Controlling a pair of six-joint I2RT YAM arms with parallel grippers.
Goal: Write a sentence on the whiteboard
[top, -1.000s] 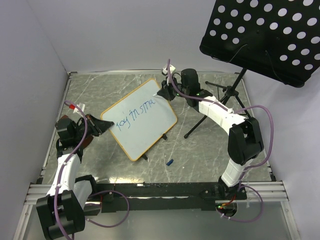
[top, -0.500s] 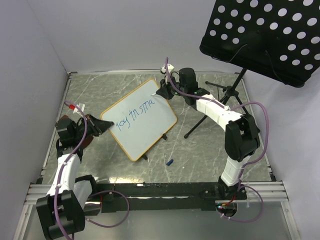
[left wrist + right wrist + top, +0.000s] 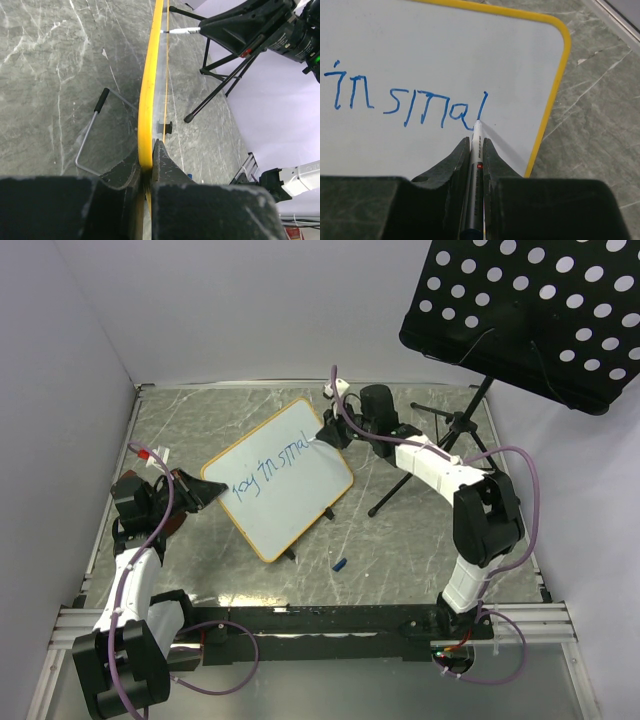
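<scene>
While the left gripper (image 3: 147, 167) pinches the whiteboard (image 3: 290, 502) edge and the right gripper (image 3: 476, 144) clamps the marker (image 3: 476, 131), the sentence (image 3: 405, 102) reads "joy in smal", so its ending seems unwritten.

The left arm (image 3: 135, 580) rises from its base along the left side of the whiteboard (image 3: 290, 490), bending at the wrist so that the left gripper (image 3: 205, 492) points right, at the whiteboard's near-left corner. Seen from the left wrist, its black fingers (image 3: 125, 172) are pressed together on the whiteboard's orange frame edge (image 3: 148, 85).

The right arm (image 3: 440, 468) stands up from its base to a raised elbow, then its white forearm reaches left and away to the whiteboard's far-right corner. There the right gripper (image 3: 328, 430) angles down onto the whiteboard, its fingers (image 3: 455, 160) pinching a marker (image 3: 476, 131) whose tip touches the white face.
</scene>
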